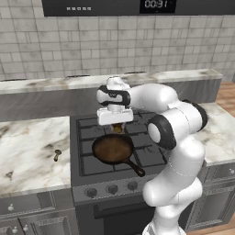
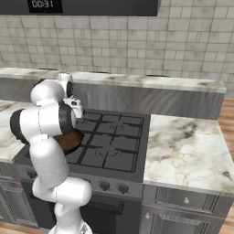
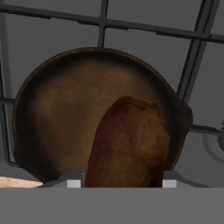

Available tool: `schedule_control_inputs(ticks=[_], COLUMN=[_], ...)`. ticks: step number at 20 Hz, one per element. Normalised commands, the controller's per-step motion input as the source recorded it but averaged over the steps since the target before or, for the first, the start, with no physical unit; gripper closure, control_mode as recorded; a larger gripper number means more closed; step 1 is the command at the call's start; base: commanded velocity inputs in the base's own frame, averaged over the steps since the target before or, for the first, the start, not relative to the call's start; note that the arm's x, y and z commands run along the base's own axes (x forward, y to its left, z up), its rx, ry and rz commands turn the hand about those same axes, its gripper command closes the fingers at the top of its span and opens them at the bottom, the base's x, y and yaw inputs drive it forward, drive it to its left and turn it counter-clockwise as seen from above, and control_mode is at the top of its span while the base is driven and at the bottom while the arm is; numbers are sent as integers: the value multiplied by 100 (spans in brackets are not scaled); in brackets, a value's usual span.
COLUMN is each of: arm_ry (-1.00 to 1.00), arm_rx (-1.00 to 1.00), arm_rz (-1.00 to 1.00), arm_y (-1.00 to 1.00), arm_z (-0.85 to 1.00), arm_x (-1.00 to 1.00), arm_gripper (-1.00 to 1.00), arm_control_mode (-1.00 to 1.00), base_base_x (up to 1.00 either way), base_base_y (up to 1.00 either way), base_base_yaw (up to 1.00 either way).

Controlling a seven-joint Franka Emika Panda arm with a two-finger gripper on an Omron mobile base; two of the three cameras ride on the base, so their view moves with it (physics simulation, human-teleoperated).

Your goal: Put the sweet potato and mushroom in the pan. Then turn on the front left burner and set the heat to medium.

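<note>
Pincer (image 1: 118,126): closed on sweet potato (image 3: 129,144) | potato: long axis along pincer, free end toward pan (image 3: 52,109) below | mushroom (image 1: 57,154): on desk (image 1: 27,151), left of stove.

Sweet potato (image 3: 129,144): reddish-brown, oblong, hanging end-down above pan, clear of its floor. Pan (image 1: 113,148): round dark skillet, brownish inside, sitting on front left burner (image 1: 97,161) grate, straight black handle pointing toward stove's front right. Mushroom (image 1: 57,154): tiny, tan, lying on marble counter left of stove, well apart from pan.
</note>
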Motion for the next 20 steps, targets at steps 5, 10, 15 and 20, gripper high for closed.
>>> schedule_control_inputs(ticks=[5, 10, 15, 20], arm_ry=[3, 2, 1, 0], arm_rx=[0, 0, 0, 0], arm_rz=[0, 0, 0, 0], arm_y=[1, 12, 2, 0], arm_z=[-68, -22, -35, -40], arm_x=[40, -27, -19, -1], arm_gripper=[100, 100, 100, 100], arm_control_mode=[-100, -100, -100, -100], base_base_x=[0, 0, 0, 0], base_base_y=[0, 0, 0, 0], base_base_yaw=[0, 0, 0, 0])
